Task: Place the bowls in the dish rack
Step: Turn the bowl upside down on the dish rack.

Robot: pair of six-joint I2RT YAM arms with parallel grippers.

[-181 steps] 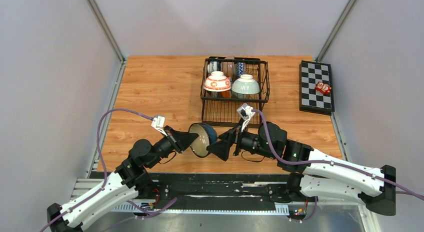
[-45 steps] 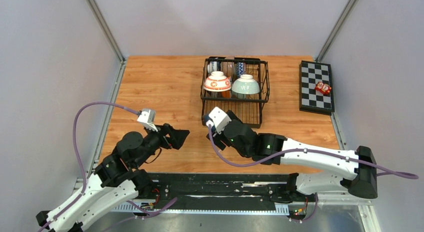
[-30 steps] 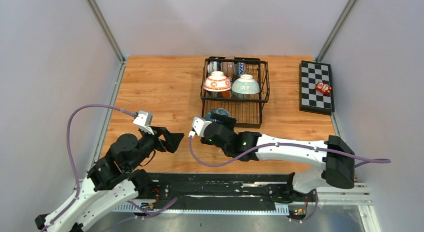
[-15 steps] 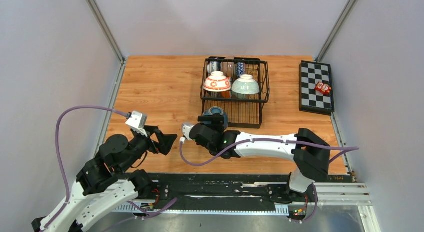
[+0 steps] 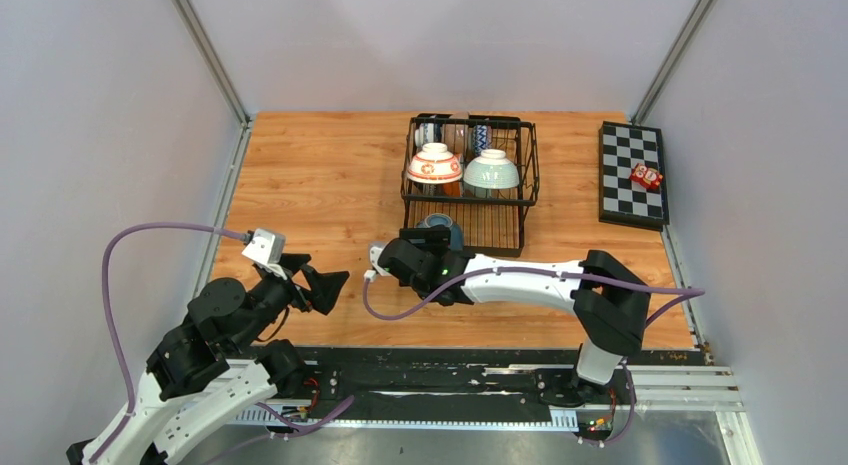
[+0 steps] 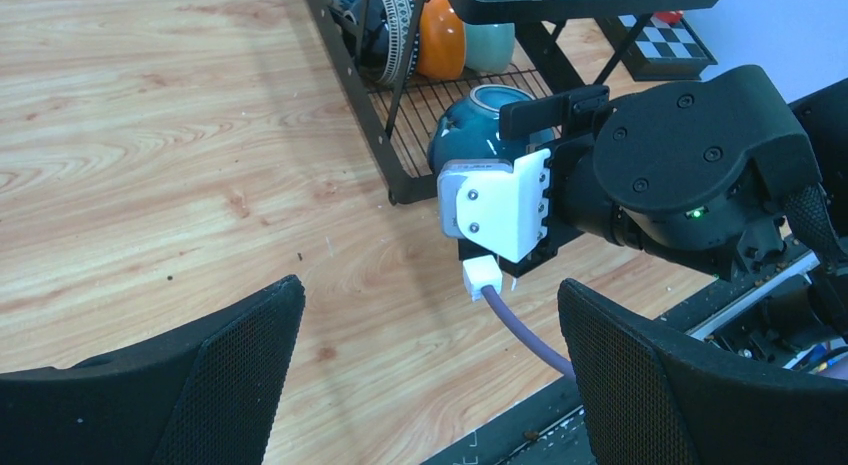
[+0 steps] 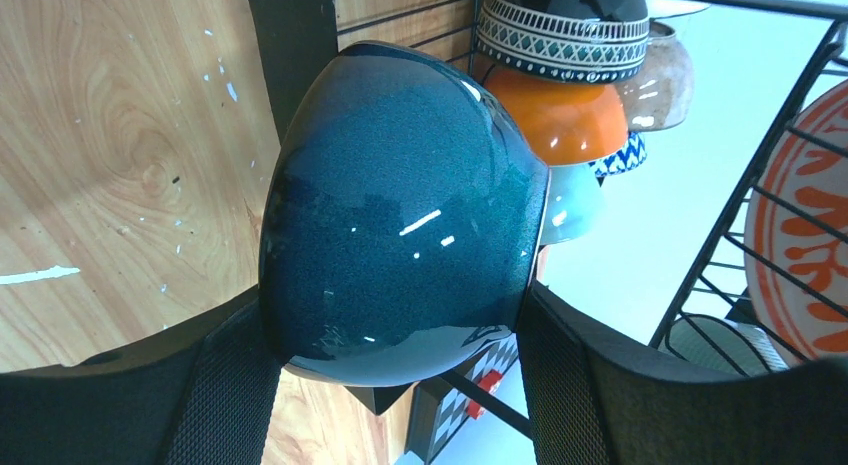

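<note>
Already the dish rack (image 5: pixel 490 233) holds a red-patterned bowl (image 5: pixel 434 165) and green bowl (image 5: pixel 491 170).

Overhead camera looked down on the whole table (image 5: pixel 300 175) from its near edge; left wrist camera faced the dish rack (image 6: pixel 445 90) nearby; right wrist camera sat close on the dark blue bowl (image 7: pixel 400 205) all shared.

From above we see only a sliver of the dark blue bowl (image 5: pixel 437 222). The right arm (image 5: pixel 520 280) hides the rest of it, and the right gripper (image 7: pixel 392 300) too. In the wrist views the bottom edge cuts off the fingers of that gripper and of the left gripper (image 6: pixel 430 290). The red thing (image 5: pixel 646 175) on the checkered board (image 5: pixel 622 200) is too small for us to name.
</note>
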